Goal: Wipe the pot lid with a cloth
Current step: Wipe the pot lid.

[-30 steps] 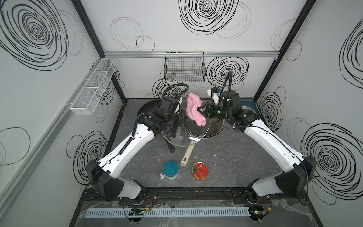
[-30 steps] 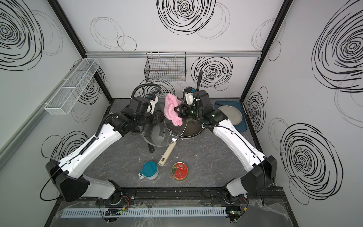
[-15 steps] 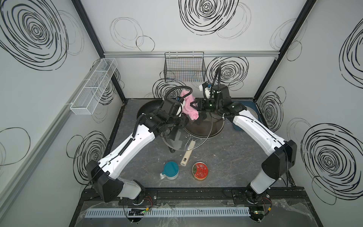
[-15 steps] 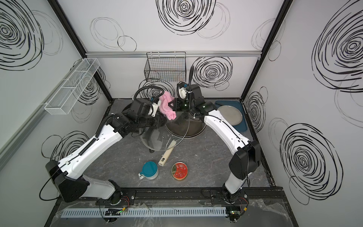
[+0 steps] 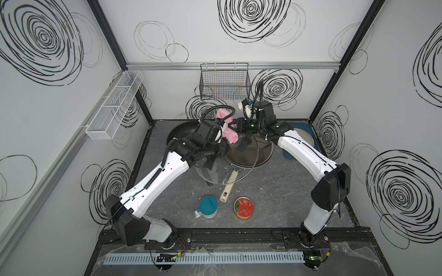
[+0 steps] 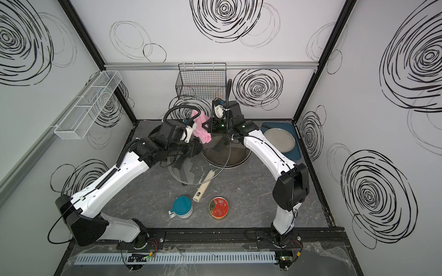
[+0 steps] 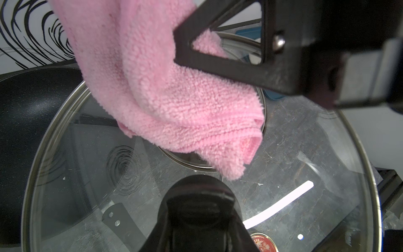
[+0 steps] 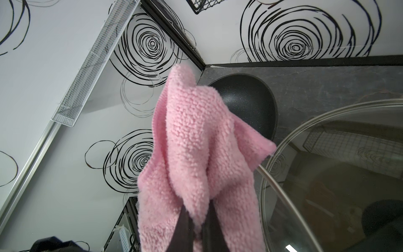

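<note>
My left gripper (image 7: 200,209) is shut on the black knob (image 7: 199,189) of the glass pot lid (image 7: 87,174). It holds the lid (image 5: 229,167) tilted above the table, as both top views show (image 6: 198,167). My right gripper (image 8: 197,220) is shut on the pink terry cloth (image 8: 192,141). The cloth (image 5: 228,136) hangs bunched over the lid's far edge (image 6: 202,133). In the left wrist view the cloth (image 7: 174,98) lies against the glass just beyond the knob, and a right finger (image 7: 218,65) is pressed into it. The lid's rim (image 8: 283,192) runs beside the cloth.
A steel pan (image 5: 260,153) with a wooden handle (image 5: 228,188) lies under the lid, and a black pan (image 5: 179,132) sits at the back left. A teal-lidded cup (image 5: 208,210) and a red tin (image 5: 243,206) stand near the front. A blue tray (image 6: 295,153) lies at the right, and a wire basket (image 5: 224,83) hangs on the back wall.
My right gripper has carried the cloth from the lid's middle toward its far left edge, and the right arm has folded inward. The left gripper keeps holding the lid in about the same place.
</note>
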Robot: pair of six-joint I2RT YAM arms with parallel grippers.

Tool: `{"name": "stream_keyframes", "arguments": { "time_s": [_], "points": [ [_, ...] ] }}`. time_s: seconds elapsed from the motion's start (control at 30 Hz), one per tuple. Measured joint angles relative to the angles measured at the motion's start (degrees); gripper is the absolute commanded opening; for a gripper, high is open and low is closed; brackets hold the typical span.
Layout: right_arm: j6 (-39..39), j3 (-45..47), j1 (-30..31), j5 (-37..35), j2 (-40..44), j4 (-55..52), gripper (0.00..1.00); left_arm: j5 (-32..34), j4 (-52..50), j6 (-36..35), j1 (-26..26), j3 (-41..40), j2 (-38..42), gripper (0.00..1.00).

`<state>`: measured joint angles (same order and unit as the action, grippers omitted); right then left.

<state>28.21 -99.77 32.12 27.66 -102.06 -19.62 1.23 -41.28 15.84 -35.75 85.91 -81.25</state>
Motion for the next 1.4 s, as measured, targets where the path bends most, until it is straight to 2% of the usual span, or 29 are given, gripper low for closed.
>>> {"name": "stream_keyframes", "arguments": {
  "time_s": [0.47, 0.93, 1.17, 1.4],
  "points": [
    [-1.62, 0.02, -0.94, -2.10, 2.95, -6.78, 0.00, 6.64, -1.31, -1.25, 0.35, 0.11, -0.66, 0.00],
    [0.42, 8.83, -0.66, -2.05, 9.60, -7.80, 0.00, 6.69, -2.25, -1.75, 8.37, 5.97, -5.27, 0.00],
    [3.76, 14.27, 3.65, -1.75, 13.46, -6.32, 0.00, 6.58, -2.38, -1.73, 9.84, 9.53, -7.28, 0.00],
    [7.08, 17.09, 9.57, -1.64, 13.92, -4.50, 0.00, 6.16, -1.90, -1.38, 10.01, 11.19, -8.48, 0.00]
  ]
}}
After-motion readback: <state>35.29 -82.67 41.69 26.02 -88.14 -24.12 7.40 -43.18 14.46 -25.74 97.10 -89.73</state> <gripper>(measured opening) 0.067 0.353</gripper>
